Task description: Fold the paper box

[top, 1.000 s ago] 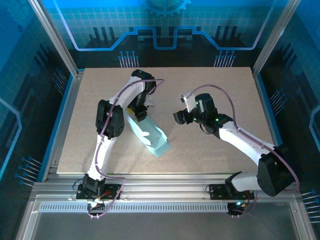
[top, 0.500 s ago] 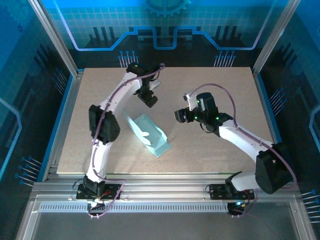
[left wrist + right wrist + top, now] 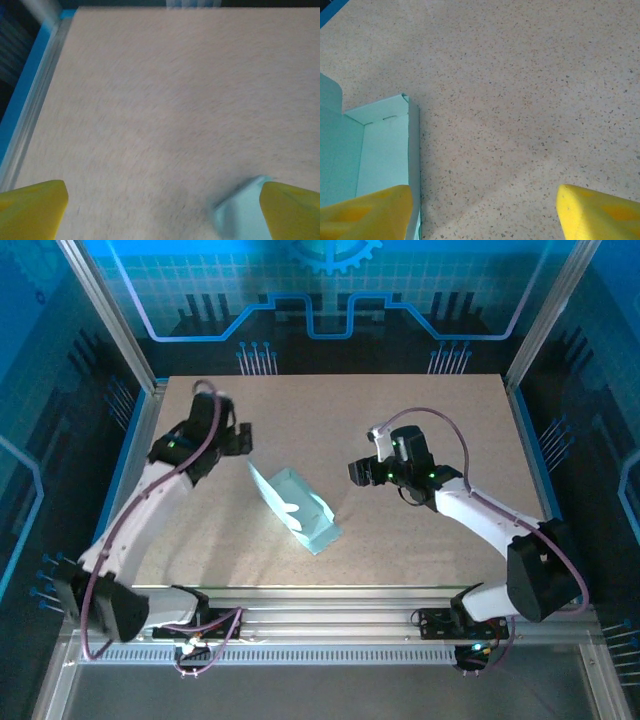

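While the box [image 3: 298, 512] lay part-folded near table [image 3: 440, 430] centre, running 11 to 5 o'clock, you held it with neither claw. Your left gripper [image 3: 241, 440] hovered off its 10 o'clock end, jaws wide apart and empty. The right gripper [image 3: 356, 473] was at its 2 o'clock, jaws apart, empty too. Step read as the left arm pulling back before the next fold. That likely called for pinning the box, then pressing the upright 11 o'clock flap [image 3: 262, 481] down.
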Controlling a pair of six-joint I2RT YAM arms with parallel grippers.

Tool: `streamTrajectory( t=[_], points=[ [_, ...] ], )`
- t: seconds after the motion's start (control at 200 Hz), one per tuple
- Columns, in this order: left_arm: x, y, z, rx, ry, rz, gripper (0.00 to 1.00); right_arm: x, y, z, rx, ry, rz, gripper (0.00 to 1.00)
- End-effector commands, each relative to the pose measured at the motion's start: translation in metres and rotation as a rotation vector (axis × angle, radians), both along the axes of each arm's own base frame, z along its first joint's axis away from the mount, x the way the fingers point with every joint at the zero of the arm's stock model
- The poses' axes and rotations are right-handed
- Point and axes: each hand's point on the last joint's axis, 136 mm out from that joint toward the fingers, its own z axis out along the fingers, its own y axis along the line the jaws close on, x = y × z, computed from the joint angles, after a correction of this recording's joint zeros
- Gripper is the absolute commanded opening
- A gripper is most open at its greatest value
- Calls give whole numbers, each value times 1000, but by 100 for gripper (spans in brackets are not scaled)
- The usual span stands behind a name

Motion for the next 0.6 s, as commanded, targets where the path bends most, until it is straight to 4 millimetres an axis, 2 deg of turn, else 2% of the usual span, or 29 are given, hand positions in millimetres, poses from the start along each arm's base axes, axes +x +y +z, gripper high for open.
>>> streamTrajectory(
  t=[0.0,0.11,0.165,0.225,0.39,0.595],
  points=[
    [-30,32,-29,-199,-61,286,94,7,5,8,36,6,-1,77],
    [-64,46,-80,-242,-13,388,81,9,11,7,47,21,10,76],
    [-73,41,-104,-290,24,397,77,9,16,6,52,29,22,76],
    [-78,26,-129,-383,63,378,73,10,21,7,56,35,33,76],
    [-77,-10,-167,-480,117,331,64,12,33,9,61,48,65,76],
    [-47,-44,-187,-502,167,268,54,9,41,10,72,53,74,76]
  ],
)
